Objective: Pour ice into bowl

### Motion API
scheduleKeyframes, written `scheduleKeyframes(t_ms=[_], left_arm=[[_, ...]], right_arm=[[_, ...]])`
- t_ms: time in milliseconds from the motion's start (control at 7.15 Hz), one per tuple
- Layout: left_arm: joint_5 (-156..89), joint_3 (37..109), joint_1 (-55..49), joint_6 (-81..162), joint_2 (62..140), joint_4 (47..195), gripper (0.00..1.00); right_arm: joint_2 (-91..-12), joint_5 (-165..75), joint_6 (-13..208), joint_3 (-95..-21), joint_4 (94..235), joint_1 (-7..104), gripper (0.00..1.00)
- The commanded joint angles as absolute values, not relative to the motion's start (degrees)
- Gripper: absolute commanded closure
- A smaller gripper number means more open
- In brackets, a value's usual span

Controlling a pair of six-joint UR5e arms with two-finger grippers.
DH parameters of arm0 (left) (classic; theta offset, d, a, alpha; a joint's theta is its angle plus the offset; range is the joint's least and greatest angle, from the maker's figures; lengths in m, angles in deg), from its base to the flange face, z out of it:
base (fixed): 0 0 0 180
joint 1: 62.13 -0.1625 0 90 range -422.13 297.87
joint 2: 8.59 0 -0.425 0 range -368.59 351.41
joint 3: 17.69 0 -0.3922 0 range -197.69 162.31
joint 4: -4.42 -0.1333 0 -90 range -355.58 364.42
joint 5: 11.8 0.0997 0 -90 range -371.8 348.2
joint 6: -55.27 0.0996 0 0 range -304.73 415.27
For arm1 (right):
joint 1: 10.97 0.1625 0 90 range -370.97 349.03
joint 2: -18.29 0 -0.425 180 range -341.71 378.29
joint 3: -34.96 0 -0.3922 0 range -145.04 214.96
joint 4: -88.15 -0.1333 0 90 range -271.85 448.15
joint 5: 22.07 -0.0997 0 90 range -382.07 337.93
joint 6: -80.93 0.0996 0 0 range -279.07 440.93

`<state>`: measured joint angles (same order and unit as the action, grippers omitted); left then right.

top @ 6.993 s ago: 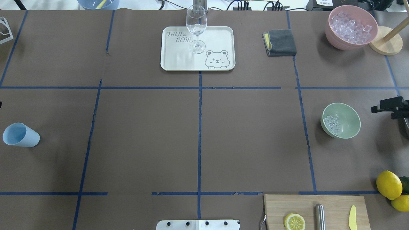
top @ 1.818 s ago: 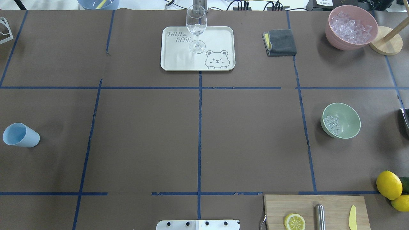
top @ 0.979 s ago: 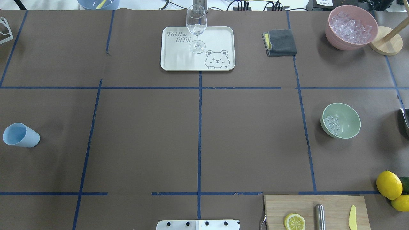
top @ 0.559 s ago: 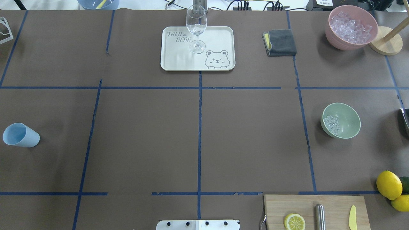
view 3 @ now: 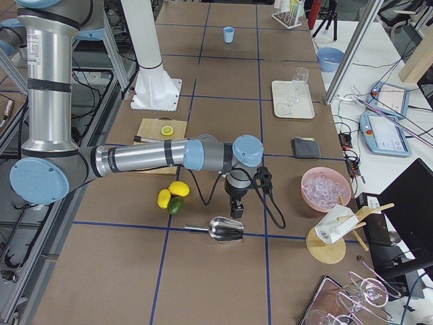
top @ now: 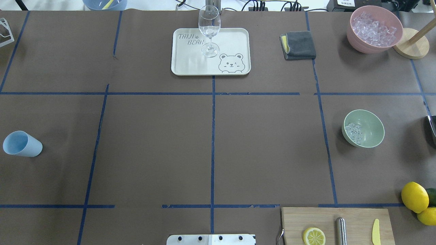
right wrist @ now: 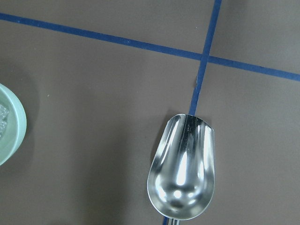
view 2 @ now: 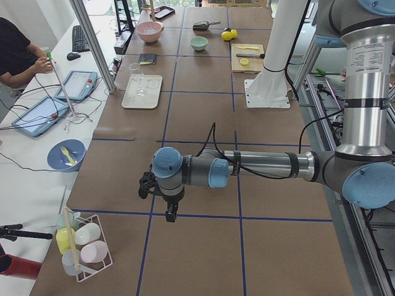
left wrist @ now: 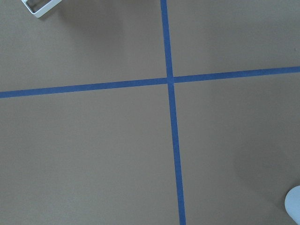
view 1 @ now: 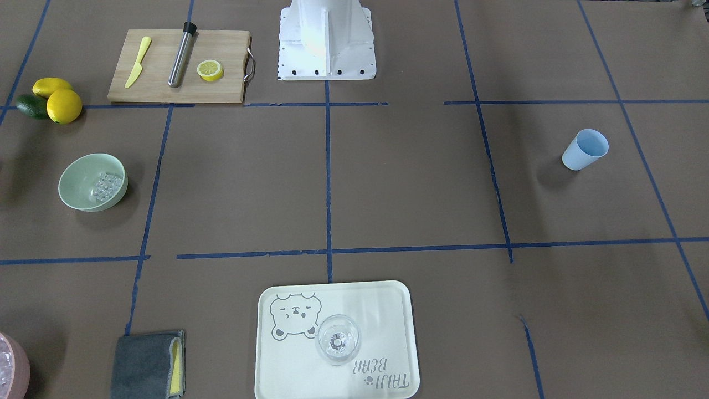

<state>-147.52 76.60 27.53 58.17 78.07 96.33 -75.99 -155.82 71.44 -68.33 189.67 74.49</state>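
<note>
Scoop (right wrist: 183, 168) empty under right gripper (view 3: 235, 210), the nearer one | bowl (right wrist: 16, 133) holding ice (top: 354, 132) sits sideways off scoop's long axis | the gripper is not holding it, we cannot tell if it is open or closed

Ice (top: 354, 132) sits in the bowl (top: 372, 123) on the robot's right, scoop (right wrist: 183, 173) on the table (top: 265, 153) near it. Wine glass (top: 209, 30) stands on the tray (top: 235, 39), cup's (top: 21, 144) way off left.

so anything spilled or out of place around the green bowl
Nothing stands out. The ice sits inside the bowl, with no cubes on the table around it. The scoop lies empty on the table beside the bowl.
</note>
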Motion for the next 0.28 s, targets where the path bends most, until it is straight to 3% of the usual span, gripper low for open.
scheduleKeyframes(t_ms=[0,140], left_arm=[[-147.3,76.8,27.5,58.2,78.2,96.3,0.0],[-147.2,76.7,27.4,58.2,78.5,96.3,0.0]], right_arm=[[-76.2,-156.0,71.6,-68.0,189.7,74.5,0.0],[-76.2,-156.1,71.7,-68.0,189.7,74.5,0.0]])
